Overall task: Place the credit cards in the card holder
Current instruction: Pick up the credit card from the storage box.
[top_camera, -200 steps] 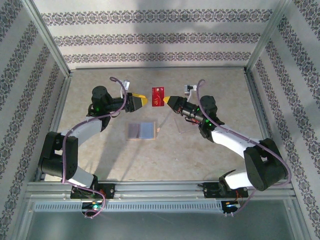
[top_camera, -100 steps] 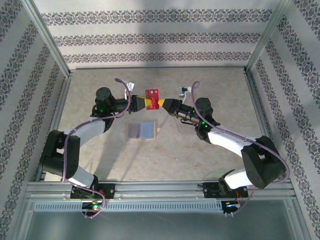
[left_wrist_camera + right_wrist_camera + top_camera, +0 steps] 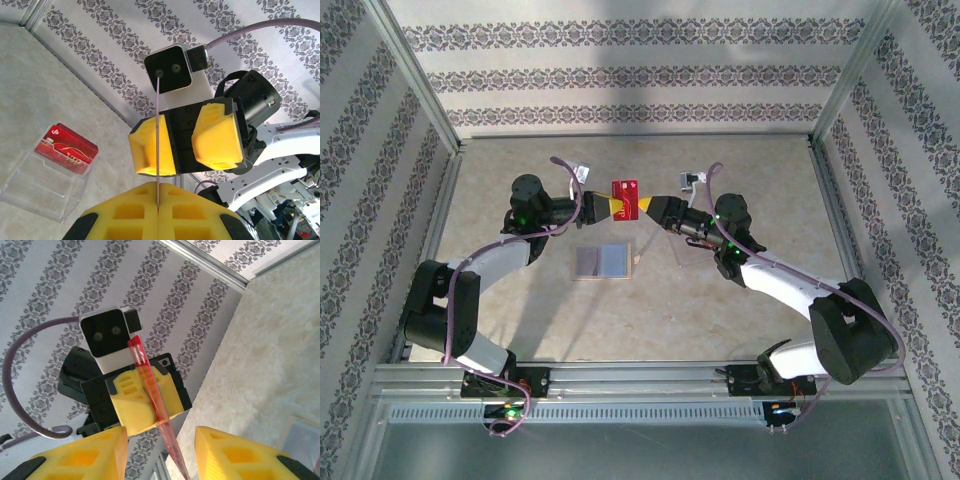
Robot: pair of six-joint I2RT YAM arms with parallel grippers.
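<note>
red card [image 3: 626,197] between both claws
left claw [image 3: 608,205] pinches it; right claw [image 3: 654,207] spread, one finger on each side of it

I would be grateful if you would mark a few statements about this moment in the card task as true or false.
1. The left claw is shut on a red credit card. True.
2. The right claw is clamped tight on that card. False: its jaws stand apart, with the card's edge between them.
3. The card holder lies open on the table, nearer the arm bases than the held card. True.
4. The clear plastic case is empty. False: red cards stand in it.
</note>
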